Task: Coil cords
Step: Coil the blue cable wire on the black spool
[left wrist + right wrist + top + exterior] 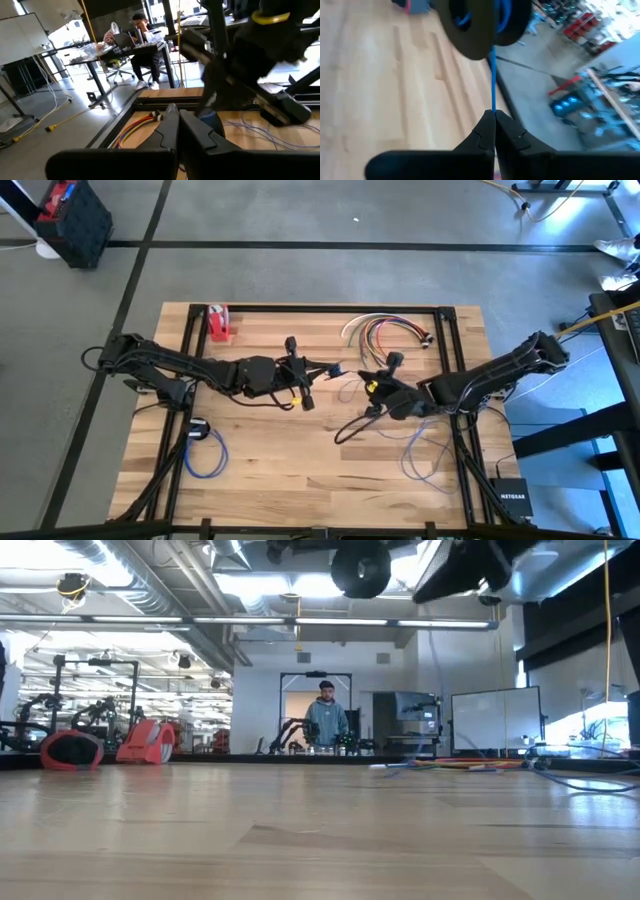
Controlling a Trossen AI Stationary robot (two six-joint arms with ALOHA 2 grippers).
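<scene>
A: Both arms meet over the middle of the pale wooden desk (300, 470). Right pincer (494, 116) pinched tight on a thin blue cord (493, 80); the cord runs taut from its tips to a black round spool (475, 30) just ahead.

B: Left pincer (176, 116)?

A: Fingers pressed together; the spool held at their tips. It hovers near the right arm, mid-desk.

B: Other cords?

A: A fan of red, orange, yellow and white cords (385, 332) near the far edge, towards the right corner. A coiled blue loop (205, 452) by the left edge. Loose blue strands (425, 455) trail towards the right near corner.

B: Advice for the winding?

A: My judgement: keep the tension even and feed the cord straight onto the spool, so turns lie flat.

B: Writing?

A: "NETGEAR" on a black box (510, 498) at the desk's right near corner.
</scene>
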